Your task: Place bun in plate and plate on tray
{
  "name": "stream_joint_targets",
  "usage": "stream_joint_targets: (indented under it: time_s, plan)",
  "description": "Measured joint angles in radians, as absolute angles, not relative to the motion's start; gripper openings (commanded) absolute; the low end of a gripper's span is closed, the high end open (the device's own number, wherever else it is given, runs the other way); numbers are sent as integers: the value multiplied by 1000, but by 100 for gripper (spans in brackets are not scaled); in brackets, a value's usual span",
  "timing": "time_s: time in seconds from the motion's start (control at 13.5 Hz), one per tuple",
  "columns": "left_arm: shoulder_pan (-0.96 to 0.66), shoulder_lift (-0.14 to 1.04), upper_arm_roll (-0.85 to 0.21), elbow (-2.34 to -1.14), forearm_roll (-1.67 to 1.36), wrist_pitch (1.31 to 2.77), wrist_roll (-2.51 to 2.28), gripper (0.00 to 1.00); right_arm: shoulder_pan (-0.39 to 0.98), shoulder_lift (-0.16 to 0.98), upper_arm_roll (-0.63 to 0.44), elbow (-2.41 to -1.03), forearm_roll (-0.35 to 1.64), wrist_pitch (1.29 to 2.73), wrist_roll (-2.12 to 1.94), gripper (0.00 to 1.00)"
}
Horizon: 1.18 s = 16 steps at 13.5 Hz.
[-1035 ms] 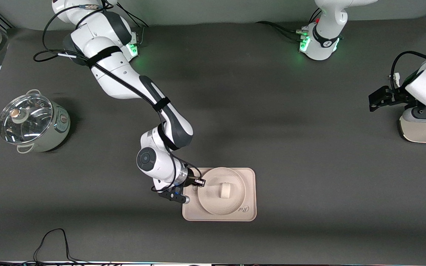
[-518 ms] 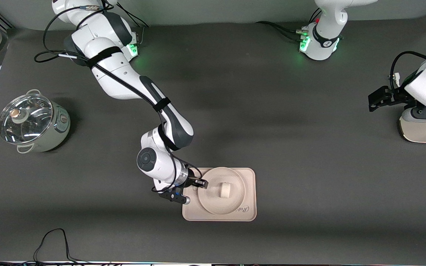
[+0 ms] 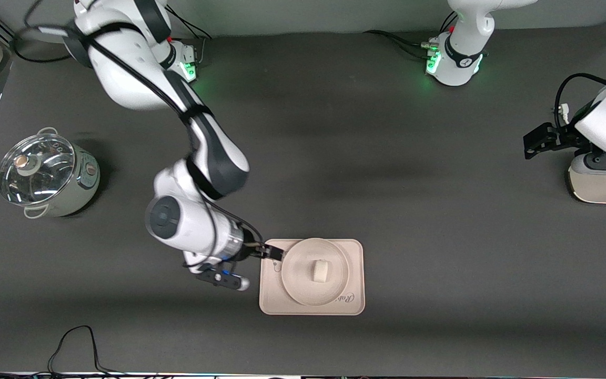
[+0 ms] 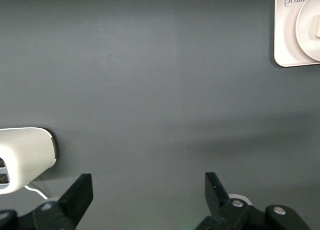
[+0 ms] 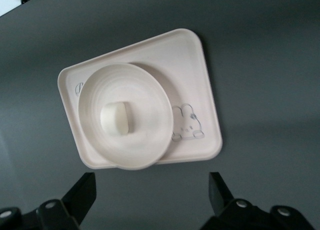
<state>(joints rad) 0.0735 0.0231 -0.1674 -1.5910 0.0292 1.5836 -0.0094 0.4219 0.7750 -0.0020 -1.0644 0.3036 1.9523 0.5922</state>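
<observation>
On the dark table (image 3: 397, 210), toward the edge nearest the front camera, sits the tray (image 3: 354, 252), a pale rectangle with rounded corners. The plate (image 3: 295, 287) rests on it, and the bun (image 3: 320, 271) lies near the middle of the plate. From the right wrist view the same stack shows clearly: the tray (image 5: 192, 55), the plate (image 5: 145, 90) overlapping its edge a little, the bun (image 5: 116, 118) inside, and a small printed rabbit (image 5: 187, 124) on the bare part of the tray just beside the plate.

The right gripper (image 3: 272, 254) hangs over the tray's edge at the right arm's end, just beside the plate's rim. Its fingers (image 5: 80, 195) stand wide apart and hold nothing.

The left gripper (image 3: 534, 141) waits well apart from the tray, at the left arm's end of the table, above bare tabletop. Its fingers (image 4: 80, 192) are spread open and empty too. A corner of the tray (image 4: 282, 40) with its script lettering shows in the left wrist view.

Toward the right arm's end stands a pale pot (image 3: 74, 184) with a glass lid (image 3: 34, 168), well away from the tray. A cream-coloured appliance (image 3: 605, 184) sits at the left arm's end, just under that arm's wrist.
</observation>
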Motion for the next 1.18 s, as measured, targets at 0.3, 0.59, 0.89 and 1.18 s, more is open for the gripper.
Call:
stream_joint_targets:
  time_s: [0.3, 0.59, 0.89, 1.18]
  plan:
    - [73, 22, -169, -1588, 25, 1584, -9, 100, 311, 504, -8, -1182, 284, 1716, 571, 100]
    - [74, 19, -165, -1587, 9, 1582, -9, 100, 190, 208, -8, -1407, 201, 1599, 375, 100]
    - [75, 19, -161, -1588, 7, 1581, -10, 100, 102, 46, -10, -1545, 85, 1550, 178, 100]
    - [76, 19, -161, -1588, 7, 1581, -10, 100, 90, 36, -90, -1566, 39, 1549, 57, 100]
